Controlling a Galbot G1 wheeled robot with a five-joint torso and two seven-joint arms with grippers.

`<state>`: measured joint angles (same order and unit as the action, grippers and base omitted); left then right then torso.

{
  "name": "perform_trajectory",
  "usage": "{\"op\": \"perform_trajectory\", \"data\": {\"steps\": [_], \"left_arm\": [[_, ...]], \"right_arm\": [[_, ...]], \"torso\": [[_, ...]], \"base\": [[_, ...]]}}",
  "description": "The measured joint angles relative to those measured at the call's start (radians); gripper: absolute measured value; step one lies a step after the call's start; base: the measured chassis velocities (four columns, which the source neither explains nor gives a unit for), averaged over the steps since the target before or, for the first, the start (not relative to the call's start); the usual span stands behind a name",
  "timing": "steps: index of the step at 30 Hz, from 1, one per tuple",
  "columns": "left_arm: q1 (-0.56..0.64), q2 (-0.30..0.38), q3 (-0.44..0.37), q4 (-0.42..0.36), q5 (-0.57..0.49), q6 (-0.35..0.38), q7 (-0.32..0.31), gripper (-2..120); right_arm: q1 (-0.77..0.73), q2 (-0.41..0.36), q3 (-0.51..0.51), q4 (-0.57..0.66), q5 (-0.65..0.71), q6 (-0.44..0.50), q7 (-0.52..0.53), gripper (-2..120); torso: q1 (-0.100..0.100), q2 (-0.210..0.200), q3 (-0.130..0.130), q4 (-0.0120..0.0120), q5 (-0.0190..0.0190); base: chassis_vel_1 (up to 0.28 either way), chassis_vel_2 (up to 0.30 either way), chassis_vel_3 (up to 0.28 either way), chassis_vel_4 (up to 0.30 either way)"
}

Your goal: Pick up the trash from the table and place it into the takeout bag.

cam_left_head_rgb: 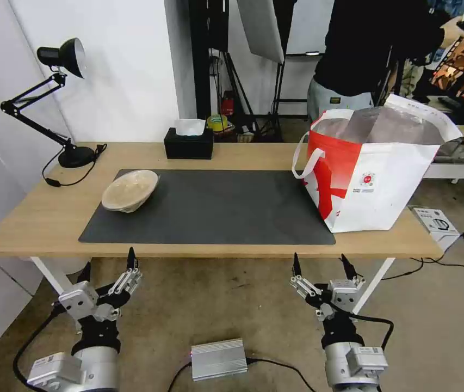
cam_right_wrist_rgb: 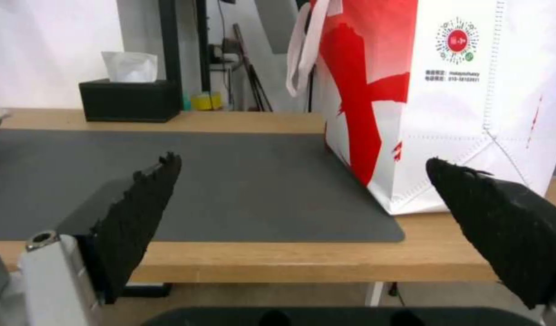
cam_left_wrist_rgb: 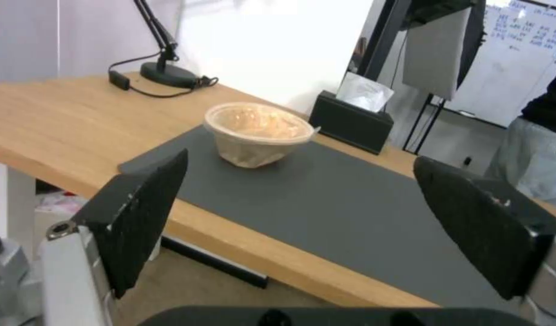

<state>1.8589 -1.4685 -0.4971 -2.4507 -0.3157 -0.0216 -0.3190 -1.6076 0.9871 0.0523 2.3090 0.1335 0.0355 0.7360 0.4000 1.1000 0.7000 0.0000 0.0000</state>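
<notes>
Both pincers, left pincer [cam_left_head_rgb: 109, 267] and right pincer [cam_left_head_rgb: 321, 267], gape wide at six o'clock below the desk [cam_left_head_rgb: 36, 218]; the shallow beige disposable bowl [cam_left_head_rgb: 130, 190] at ten o'clock looks light and flimsy, so grip its rim gently.

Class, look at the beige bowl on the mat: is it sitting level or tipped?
Tipped. The beige bowl leans on the dark mat, its rim slanted and its opening turned partly sideways rather than straight up.

A lab or studio set-up: bare concrete floor [cam_left_head_rgb: 232, 305] with loose cables, light stands and a softbox [cam_left_head_rgb: 261, 27] top centre, a whiteboard [cam_left_wrist_rgb: 519, 54] upper right, one light-wood desk [cam_left_head_rgb: 36, 218].
</notes>
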Motion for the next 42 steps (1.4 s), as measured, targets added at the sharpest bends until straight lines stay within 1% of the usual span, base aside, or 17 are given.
{"op": "perform_trajectory", "data": {"steps": [4,8,10,13,16,18,19,24,25,26,29,30,34,35,39,40,42], "left_arm": [[-0.011,0.014,-0.023,-0.012,-0.03,0.0,-0.01,100],[-0.028,0.04,-0.06,-0.034,-0.104,0.003,-0.031,100],[-0.031,0.045,-0.072,-0.038,-0.116,0.008,-0.034,100],[-0.053,0.08,-0.119,-0.048,-0.17,0.024,-0.045,100],[-0.064,0.105,-0.139,-0.049,-0.219,0.037,-0.056,100],[-0.079,0.139,-0.164,-0.049,-0.306,0.059,-0.08,100],[-0.079,0.139,-0.164,-0.049,-0.306,0.059,-0.08,100],[-0.123,0.203,-0.218,-0.051,-0.498,0.094,-0.13,100],[-0.123,0.203,-0.218,-0.051,-0.498,0.094,-0.13,100],[-0.136,0.217,-0.227,-0.051,-0.542,0.1,-0.143,100],[-0.185,0.266,-0.263,-0.051,-0.7,0.12,-0.203,100],[-0.185,0.266,-0.263,-0.051,-0.7,0.12,-0.203,100],[-0.247,0.326,-0.31,-0.051,-0.911,0.134,-0.287,100],[-0.247,0.326,-0.31,-0.051,-0.911,0.134,-0.287,100],[-0.308,0.386,-0.339,-0.051,-1.09,0.134,-0.37,100],[-0.308,0.386,-0.339,-0.051,-1.09,0.134,-0.37,100],[-0.347,0.421,-0.349,-0.036,-1.167,0.137,-0.409,100]], "right_arm": [[0.0,0.0,0.0,0.0,0.0,0.0,0.0,100],[0.0,0.0,0.0,0.0,0.0,0.0,-0.001,100],[0.0,0.0,0.0,0.0,0.0,0.0,-0.001,100],[0.001,0.0,0.0,0.0,0.001,0.0,-0.001,100],[0.001,0.0,0.0,0.0,0.001,0.0,-0.001,100],[0.001,0.0,0.0,0.0,0.001,0.0,-0.001,100],[0.001,0.0,0.0,0.0,0.001,0.0,-0.001,100],[0.001,0.0,0.0,0.0,0.001,0.001,-0.001,100],[0.001,0.0,0.0,0.0,0.001,0.001,-0.001,100],[0.001,0.0,0.0,0.0,0.001,0.001,-0.001,100],[0.001,0.0,0.0,0.0,0.002,0.001,-0.001,100],[0.001,0.0,0.0,0.0,0.002,0.001,-0.001,100],[0.001,0.0,0.0,0.0,0.002,0.001,-0.001,100],[0.001,0.0,0.0,0.0,0.002,0.001,-0.001,100],[0.001,0.0,0.0,0.0,0.002,0.001,-0.001,100],[0.001,0.0,0.0,0.0,0.002,0.001,-0.001,100],[0.001,0.0,0.0,0.0,0.002,0.001,-0.001,100]], "torso": [[0.0,0.0,0.0,0.0,0.0],[0.0,0.0,0.0,0.0,-0.0001],[0.0,0.0,0.0,0.0,0.0],[0.0,0.0,0.0,0.0,-0.0001],[0.0,0.0,0.0,0.0,-0.0001],[0.0,0.0,0.0,0.0,-0.0001],[0.0,0.0,0.0,0.0,-0.0001],[0.0,0.0,0.0,0.0001,-0.0001],[0.0,0.0,0.0,0.0001,-0.0001],[0.0,0.0,0.0,0.0001,-0.0001],[0.0,0.0,0.0,0.0,-0.0001],[0.0,0.0,0.0,0.0,-0.0001],[0.0,0.0,0.0,-0.0001,-0.0001],[0.0,0.0,0.0,-0.0001,-0.0001],[0.0,0.0,0.0,0.0,-0.0001],[0.0,0.0,0.0,0.0,-0.0001],[0.0,0.0,0.0,0.0,0.0]], "base": [[0.0,0.0,0.0,0.0],[0.0,0.0,0.0,0.0],[0.0,0.0,0.0,0.0],[0.0,0.0,0.0,0.0],[0.0,0.0,0.0,0.0],[0.0,0.0,0.0,0.0],[0.0,0.0,0.0,0.0],[0.0,0.0,0.0,0.0],[0.0,0.0,0.0,0.0],[0.0,0.0,0.0,0.0],[0.0,0.0,0.0,0.0],[0.0,0.0,0.0,0.0],[0.0,0.0,0.0,0.0],[0.0,0.0,0.0,0.0],[0.0,0.0,0.0,0.0],[0.0,0.0,0.0,0.0],[0.0,0.0,0.0,0.0]]}}
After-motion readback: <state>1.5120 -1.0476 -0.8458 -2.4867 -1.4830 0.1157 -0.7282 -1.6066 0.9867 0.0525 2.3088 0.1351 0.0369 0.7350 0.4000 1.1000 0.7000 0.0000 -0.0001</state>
